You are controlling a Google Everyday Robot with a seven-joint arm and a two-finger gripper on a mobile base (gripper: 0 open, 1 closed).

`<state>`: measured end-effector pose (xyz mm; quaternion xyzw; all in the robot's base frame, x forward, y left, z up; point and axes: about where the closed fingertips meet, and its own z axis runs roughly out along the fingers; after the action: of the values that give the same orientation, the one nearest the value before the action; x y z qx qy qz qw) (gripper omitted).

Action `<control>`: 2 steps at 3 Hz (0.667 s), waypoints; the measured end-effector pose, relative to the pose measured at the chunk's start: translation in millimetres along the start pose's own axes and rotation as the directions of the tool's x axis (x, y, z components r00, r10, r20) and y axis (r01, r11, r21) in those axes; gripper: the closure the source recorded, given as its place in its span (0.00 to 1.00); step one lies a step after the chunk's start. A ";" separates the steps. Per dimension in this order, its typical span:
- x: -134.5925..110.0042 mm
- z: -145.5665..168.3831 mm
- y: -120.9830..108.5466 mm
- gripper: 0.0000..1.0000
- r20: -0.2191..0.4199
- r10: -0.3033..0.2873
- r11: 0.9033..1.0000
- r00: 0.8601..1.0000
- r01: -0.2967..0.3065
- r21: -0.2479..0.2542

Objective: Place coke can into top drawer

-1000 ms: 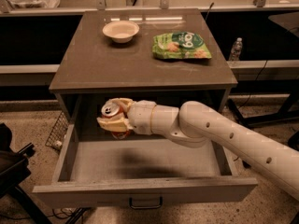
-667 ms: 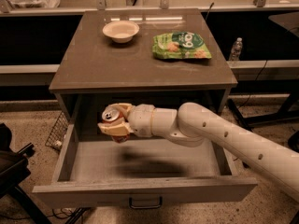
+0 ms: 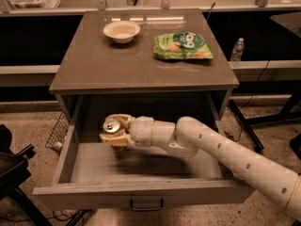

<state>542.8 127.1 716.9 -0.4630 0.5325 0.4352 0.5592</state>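
Note:
The top drawer [image 3: 141,192] is pulled open below the cabinet top, its flat front panel and small dark handle [image 3: 146,205] facing me. My gripper [image 3: 114,131] reaches in from the right over the drawer's left rear part. It is shut on the coke can [image 3: 112,125], an orange-red can whose silver top and tab face up. The can hangs a little above the drawer floor, near the left wall.
On the cabinet top [image 3: 94,69] stand a white bowl [image 3: 122,31] at the back left and a green snack bag [image 3: 182,45] at the back right. A water bottle [image 3: 238,49] stands behind on the right. A wire basket [image 3: 57,132] lies on the floor at left.
The gripper with the can has moved down inside the open drawer. The bowl and bag have not moved.

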 end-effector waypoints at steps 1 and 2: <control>14.1 -5.7 1.4 1.00 0.042 -0.011 1.000 0.999 0.010 0.011; 14.8 -4.0 2.6 0.82 0.044 -0.010 1.000 0.999 0.009 0.007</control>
<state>540.2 123.6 702.0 -0.4537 0.5193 0.4408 0.5746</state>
